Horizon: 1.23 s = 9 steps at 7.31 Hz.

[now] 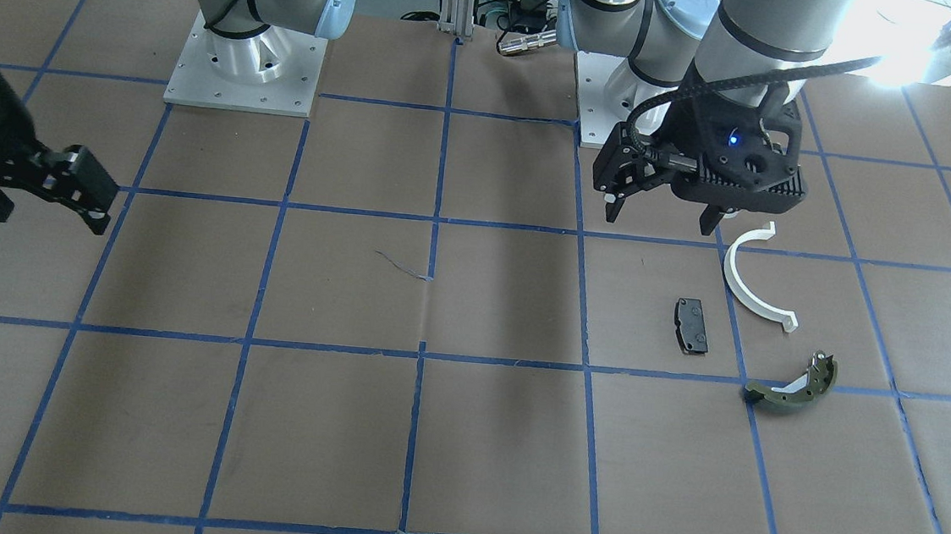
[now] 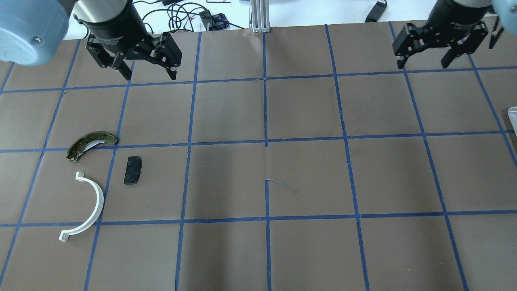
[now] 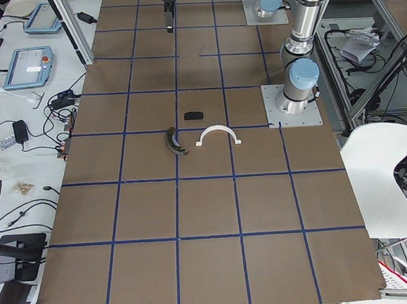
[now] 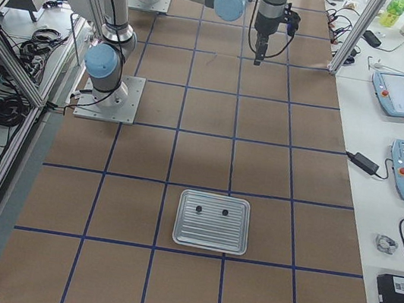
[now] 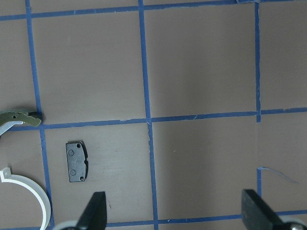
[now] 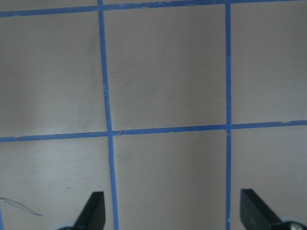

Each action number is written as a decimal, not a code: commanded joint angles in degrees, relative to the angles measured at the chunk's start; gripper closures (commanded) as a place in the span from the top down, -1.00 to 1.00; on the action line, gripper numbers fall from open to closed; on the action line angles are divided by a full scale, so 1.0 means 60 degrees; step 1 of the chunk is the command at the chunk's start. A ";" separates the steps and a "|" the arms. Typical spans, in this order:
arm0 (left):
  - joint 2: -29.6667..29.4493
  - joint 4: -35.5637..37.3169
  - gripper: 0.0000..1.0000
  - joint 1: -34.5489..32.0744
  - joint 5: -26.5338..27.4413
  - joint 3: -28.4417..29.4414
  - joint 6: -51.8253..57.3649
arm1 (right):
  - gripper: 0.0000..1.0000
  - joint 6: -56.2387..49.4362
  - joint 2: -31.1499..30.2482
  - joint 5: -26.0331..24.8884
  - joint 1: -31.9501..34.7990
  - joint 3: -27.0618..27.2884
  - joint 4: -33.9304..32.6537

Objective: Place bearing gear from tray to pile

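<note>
The pile lies on the table's left side: a white half-ring (image 2: 91,206), a black pad (image 2: 132,170) and an olive-green shoe (image 2: 89,144). My left gripper (image 2: 151,74) hangs open and empty above the pile, and its wrist view shows the black pad (image 5: 77,162) below its fingers. Over the right side, my right gripper (image 2: 423,64) is open and empty, above bare table. The metal tray (image 4: 210,234) shows in the exterior right view, holding two small dark round parts (image 4: 198,210). They are too small to tell which is the bearing gear.
Brown table cover with a blue tape grid (image 2: 265,143). Both arm bases (image 1: 245,71) stand at the robot's edge. A sliver of the tray's rim (image 2: 513,115) shows at the overhead view's right edge. Cables and pendants lie beyond the table.
</note>
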 commanded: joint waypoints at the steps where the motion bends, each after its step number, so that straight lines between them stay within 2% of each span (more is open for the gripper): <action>1: 0.0000 -0.0010 1.00 0.0000 0.0000 0.0000 0.0000 | 1.00 -0.1931 0.0268 -0.0118 -0.1616 0.0066 0.0059; 3: 0.0000 -0.0010 1.00 0.0000 0.0000 0.0000 0.0000 | 1.00 -0.4178 0.1056 -0.0002 -0.3518 0.0037 -0.0219; 4: 0.0000 -0.0010 1.00 0.0000 0.0000 0.0000 0.0000 | 1.00 -0.5230 0.1597 -0.0031 -0.4064 0.0037 -0.0872; 6: 0.0000 -0.0010 1.00 0.0000 0.0000 0.0000 0.0000 | 1.00 -0.5825 0.2682 -0.0089 -0.4769 -0.0255 -0.1711; 9: 0.0000 0.0004 1.00 0.0000 0.0000 0.0000 0.0000 | 1.00 -0.6484 0.3928 -0.0163 -0.5399 -0.0169 -0.3275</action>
